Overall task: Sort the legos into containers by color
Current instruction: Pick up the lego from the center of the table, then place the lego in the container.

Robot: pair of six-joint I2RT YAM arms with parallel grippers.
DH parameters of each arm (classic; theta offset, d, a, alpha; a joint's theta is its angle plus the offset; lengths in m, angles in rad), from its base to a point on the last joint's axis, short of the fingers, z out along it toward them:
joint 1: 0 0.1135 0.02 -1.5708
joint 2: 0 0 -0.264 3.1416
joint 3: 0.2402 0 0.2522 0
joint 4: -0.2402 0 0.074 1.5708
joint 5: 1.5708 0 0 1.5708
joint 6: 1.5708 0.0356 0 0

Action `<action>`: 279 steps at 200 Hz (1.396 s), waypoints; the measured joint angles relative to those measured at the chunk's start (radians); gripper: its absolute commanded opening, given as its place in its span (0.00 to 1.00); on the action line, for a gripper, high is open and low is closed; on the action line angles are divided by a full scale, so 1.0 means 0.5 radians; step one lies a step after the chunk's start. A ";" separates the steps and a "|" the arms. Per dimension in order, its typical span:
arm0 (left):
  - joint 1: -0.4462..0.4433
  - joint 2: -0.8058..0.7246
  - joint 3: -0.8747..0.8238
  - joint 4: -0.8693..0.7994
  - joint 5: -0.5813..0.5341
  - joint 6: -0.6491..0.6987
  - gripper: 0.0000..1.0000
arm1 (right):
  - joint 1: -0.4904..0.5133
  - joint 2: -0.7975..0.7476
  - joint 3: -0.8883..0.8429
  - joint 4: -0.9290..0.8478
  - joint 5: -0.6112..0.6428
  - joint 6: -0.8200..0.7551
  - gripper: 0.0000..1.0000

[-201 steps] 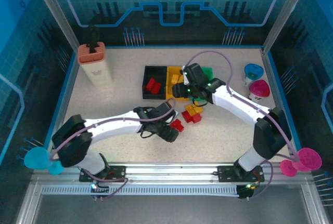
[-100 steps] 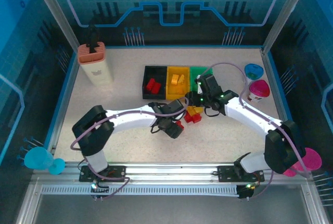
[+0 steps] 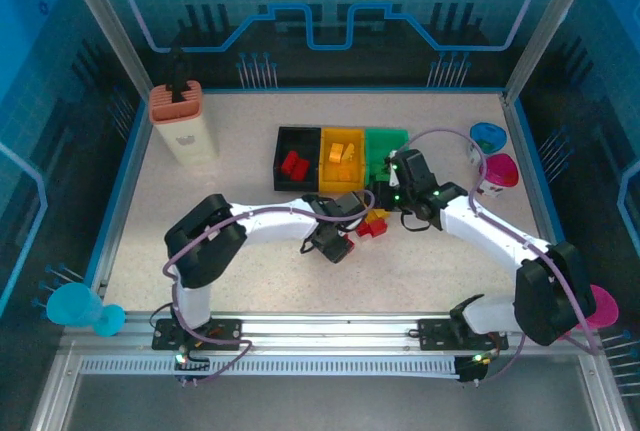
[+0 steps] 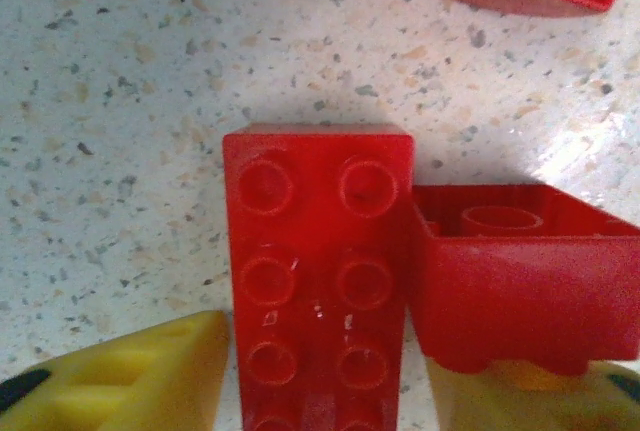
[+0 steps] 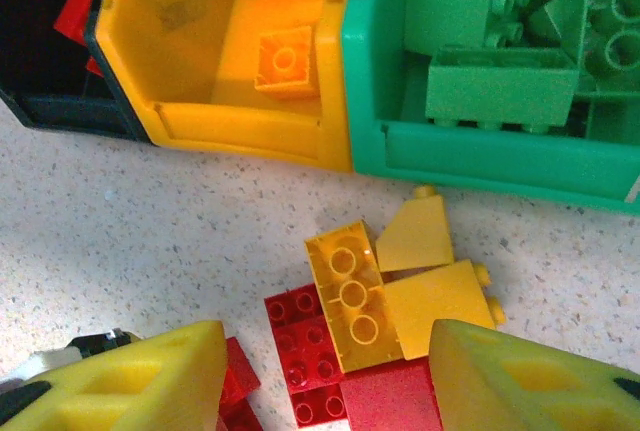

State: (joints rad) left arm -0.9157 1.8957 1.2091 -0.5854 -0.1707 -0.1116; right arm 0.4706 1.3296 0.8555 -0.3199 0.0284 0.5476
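Lighting the speckled table [image 3: 240, 176] brightly and evenly from above, leaving the blue enclosure walls [image 3: 60, 71] dim. Glaring white on the tabletop right of the red brick [image 4: 318, 271] in the left wrist view. Casting only faint, short shadows beside the bricks. Blurring softly at the yellow fingertips [image 5: 130, 376] along the bottom edge.

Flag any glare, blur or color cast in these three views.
Left wrist: glare patch on the table at right, red brick in focus. Right wrist: even light, yellow brick sharp. Top external: blue cast on the enclosure walls.
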 measured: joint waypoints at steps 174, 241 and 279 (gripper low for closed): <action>0.700 -0.764 -0.263 0.204 0.111 -0.253 0.28 | -0.005 -0.092 -0.147 0.047 -0.029 0.072 0.57; 0.920 -0.540 0.016 0.293 0.104 -0.311 0.29 | 0.045 -0.185 -0.208 0.045 -0.020 0.081 0.59; 0.962 -0.283 0.282 0.290 0.104 -0.303 0.32 | 0.109 -0.266 -0.221 0.044 0.001 0.080 0.59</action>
State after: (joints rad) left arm -0.4347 1.7542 1.3502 -0.4404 -0.1188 -0.2630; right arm 0.5251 1.1969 0.7448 -0.2977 0.0288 0.5877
